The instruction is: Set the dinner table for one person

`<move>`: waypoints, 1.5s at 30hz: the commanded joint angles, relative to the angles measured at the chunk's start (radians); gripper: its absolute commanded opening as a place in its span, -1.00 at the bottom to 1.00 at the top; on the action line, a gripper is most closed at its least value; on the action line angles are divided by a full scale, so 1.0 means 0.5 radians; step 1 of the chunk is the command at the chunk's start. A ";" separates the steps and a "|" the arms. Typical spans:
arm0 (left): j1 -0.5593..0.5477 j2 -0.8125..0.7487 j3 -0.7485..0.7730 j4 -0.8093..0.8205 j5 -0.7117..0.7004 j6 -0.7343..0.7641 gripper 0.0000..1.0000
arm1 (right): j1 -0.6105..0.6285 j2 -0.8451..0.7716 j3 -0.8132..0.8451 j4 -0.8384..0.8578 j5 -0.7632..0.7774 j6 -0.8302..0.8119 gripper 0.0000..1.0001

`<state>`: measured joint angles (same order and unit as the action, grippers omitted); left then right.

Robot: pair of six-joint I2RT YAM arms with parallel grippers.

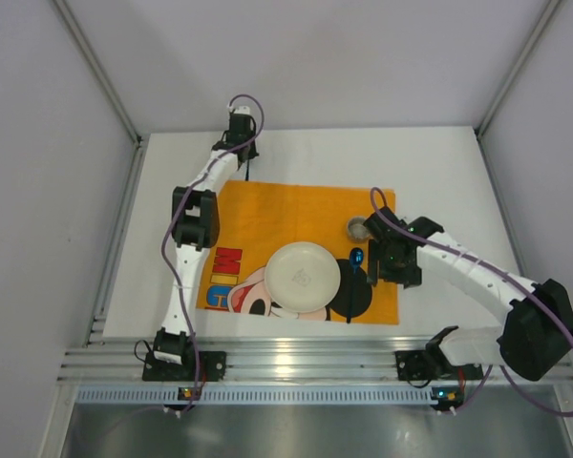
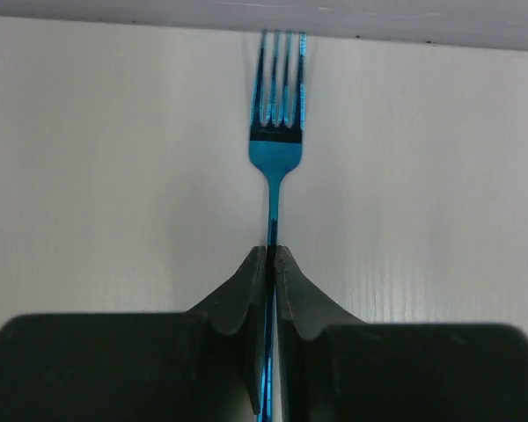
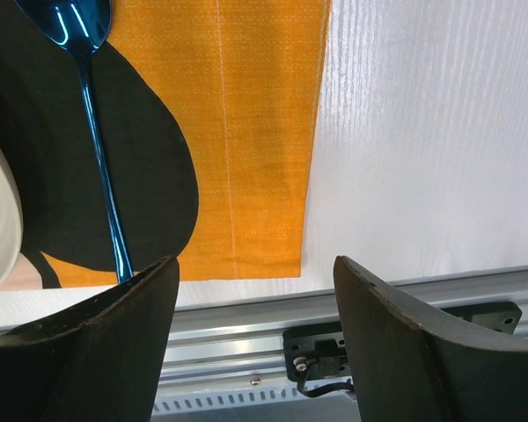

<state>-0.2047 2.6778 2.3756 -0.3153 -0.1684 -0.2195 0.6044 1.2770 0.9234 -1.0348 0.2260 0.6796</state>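
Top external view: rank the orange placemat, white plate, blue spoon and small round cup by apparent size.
Largest: orange placemat
Then: white plate
Unsure between blue spoon and small round cup: spoon longer, cup wider.

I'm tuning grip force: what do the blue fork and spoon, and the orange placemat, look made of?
The fork and spoon: likely metal with a glossy blue mirror finish; both show sharp bright reflections. The placemat: seemingly woven fabric or plastic weave, matte; a fine grid texture shows.
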 commanded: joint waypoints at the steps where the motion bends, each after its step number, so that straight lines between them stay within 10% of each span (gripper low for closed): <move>1: 0.044 0.102 0.075 -0.158 0.082 -0.030 -0.79 | -0.028 0.020 0.062 0.057 -0.004 -0.025 0.43; 10: 0.096 -0.050 0.069 -0.014 0.272 -0.140 -1.00 | -0.092 0.164 0.279 0.115 0.103 -0.175 0.48; 21: 0.204 -1.056 -0.548 0.217 0.778 -0.460 -1.00 | -0.408 0.578 0.957 0.354 0.104 -0.423 0.65; 35: 0.106 -2.526 -2.413 -0.192 0.671 -0.279 -1.00 | -0.767 1.182 1.482 0.468 -0.176 -0.402 0.72; 45: -0.250 -2.767 -3.094 -0.219 0.499 -0.450 -1.00 | -0.884 1.505 1.813 0.471 -0.280 -0.393 0.73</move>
<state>-0.2951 1.3109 0.8612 -0.4473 0.1230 -0.4091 0.1726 2.0037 1.7699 -0.8238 0.1101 0.4805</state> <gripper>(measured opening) 0.023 0.861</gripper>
